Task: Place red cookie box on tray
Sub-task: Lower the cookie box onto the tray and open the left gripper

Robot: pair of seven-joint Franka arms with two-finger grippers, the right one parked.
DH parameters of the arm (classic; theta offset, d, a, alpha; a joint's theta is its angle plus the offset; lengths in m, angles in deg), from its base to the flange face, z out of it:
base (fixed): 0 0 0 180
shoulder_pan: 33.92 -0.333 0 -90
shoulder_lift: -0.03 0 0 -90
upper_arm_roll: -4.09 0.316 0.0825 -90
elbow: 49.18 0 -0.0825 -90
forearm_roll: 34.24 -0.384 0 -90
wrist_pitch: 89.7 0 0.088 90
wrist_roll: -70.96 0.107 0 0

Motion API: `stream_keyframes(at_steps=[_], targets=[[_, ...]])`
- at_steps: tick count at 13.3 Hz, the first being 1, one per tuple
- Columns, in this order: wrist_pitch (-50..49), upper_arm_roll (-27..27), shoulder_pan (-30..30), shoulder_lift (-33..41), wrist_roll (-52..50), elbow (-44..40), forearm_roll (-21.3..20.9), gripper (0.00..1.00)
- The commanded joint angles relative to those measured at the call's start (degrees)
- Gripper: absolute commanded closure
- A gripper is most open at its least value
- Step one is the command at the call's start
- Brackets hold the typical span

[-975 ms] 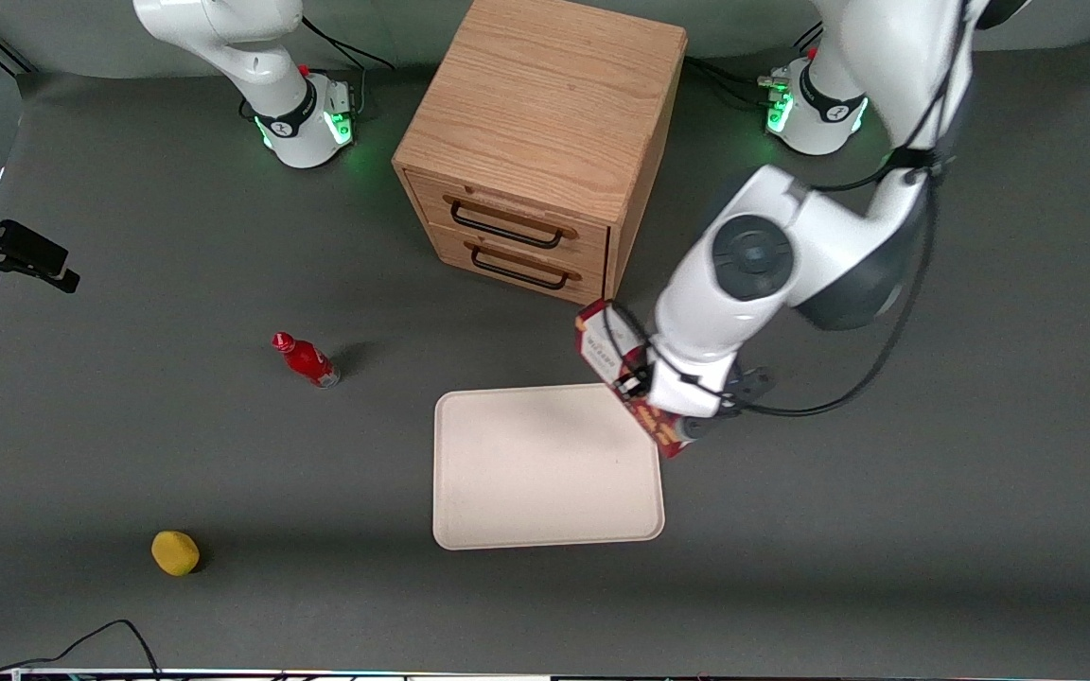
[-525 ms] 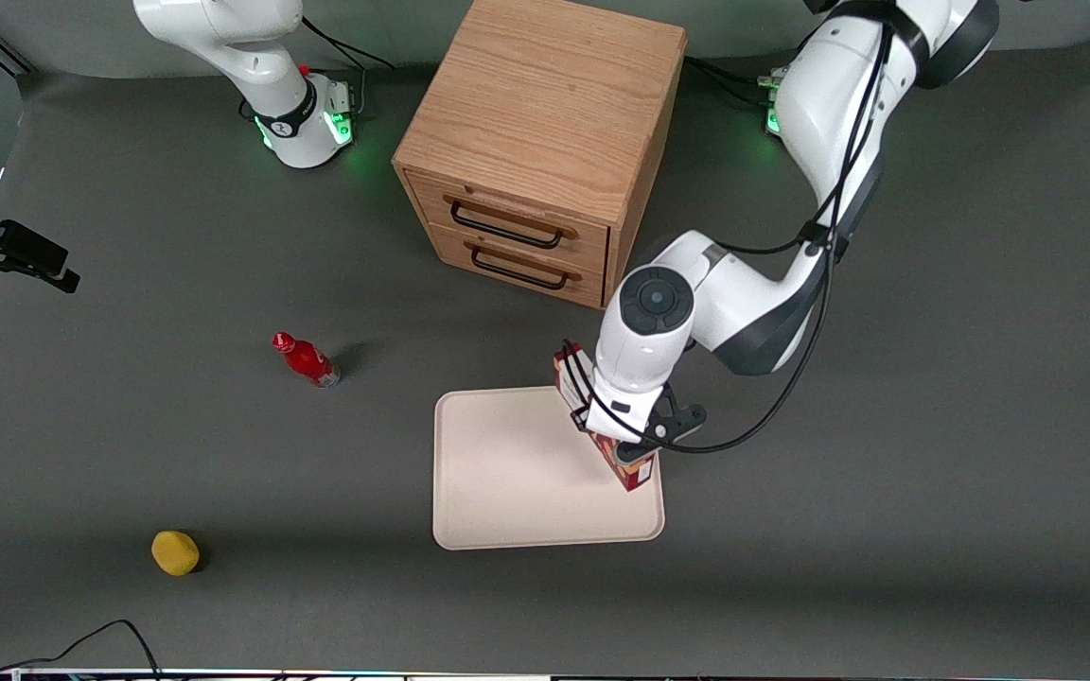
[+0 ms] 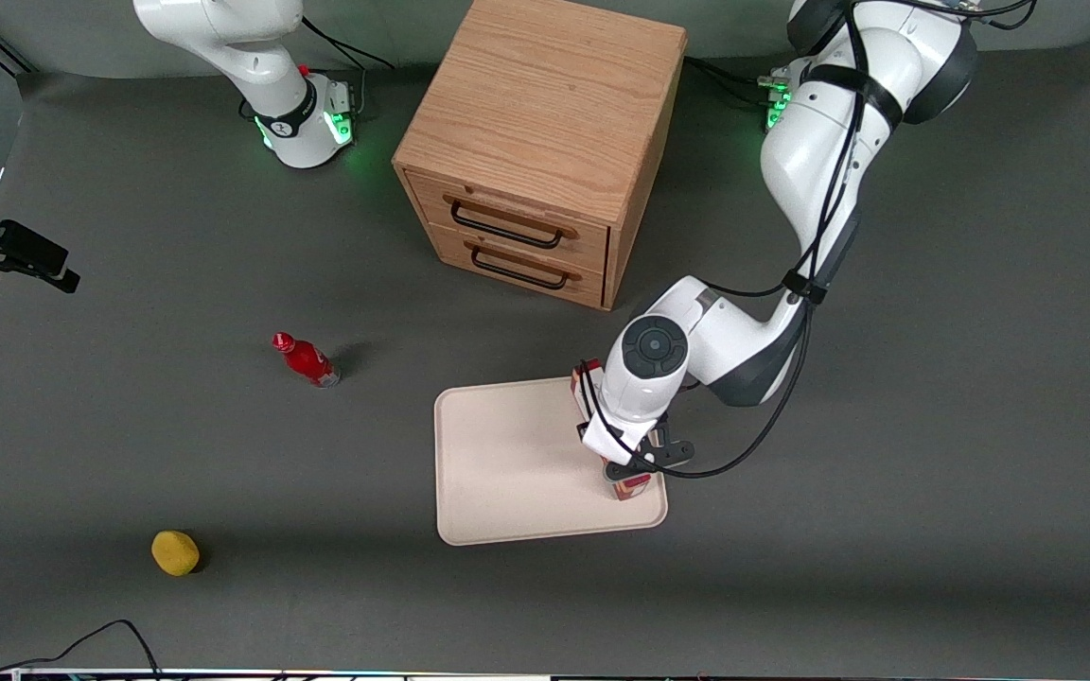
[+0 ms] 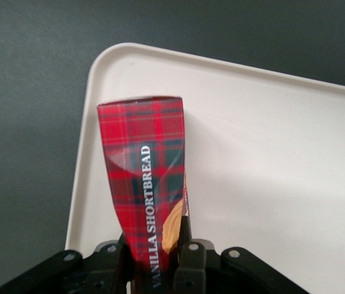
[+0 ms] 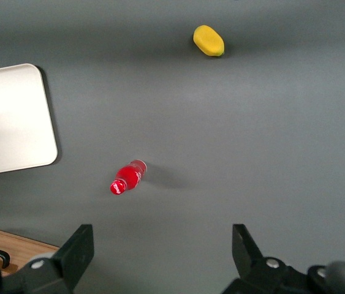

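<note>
The red cookie box (image 4: 144, 190) is a slim red tartan box with white lettering and a tan cookie picture. My left gripper (image 4: 157, 257) is shut on it, one black finger on each long side. In the front view the box (image 3: 628, 485) shows below the wrist, over the working-arm end of the cream-white tray (image 3: 517, 463), and the gripper (image 3: 625, 454) is mostly hidden by the arm. The box's end reaches down to the tray (image 4: 270, 159) near its corner; I cannot tell whether it touches.
A wooden two-drawer cabinet (image 3: 545, 142) stands farther from the camera than the tray. A small red bottle (image 3: 307, 359) and a yellow lemon-like object (image 3: 175, 552) lie toward the parked arm's end of the table. A black cable (image 3: 81, 643) runs along the near edge.
My left gripper carried the box from beside the tray's edge to over the tray and lowered it. The tray shifted slightly.
</note>
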Motion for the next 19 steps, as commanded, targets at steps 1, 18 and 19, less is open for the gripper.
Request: stream_keyframes(at_steps=[1,18,19], targets=[[-0.5,0.0,0.6,-1.2,1.8,-1.8,-0.5,0.70],[-12.9,-3.5,-4.0,4.2,8.6,-3.0,2.2,0.00],[-16.3,-4.3,-5.5,6.0,11.4,-2.9,3.2,0.00]])
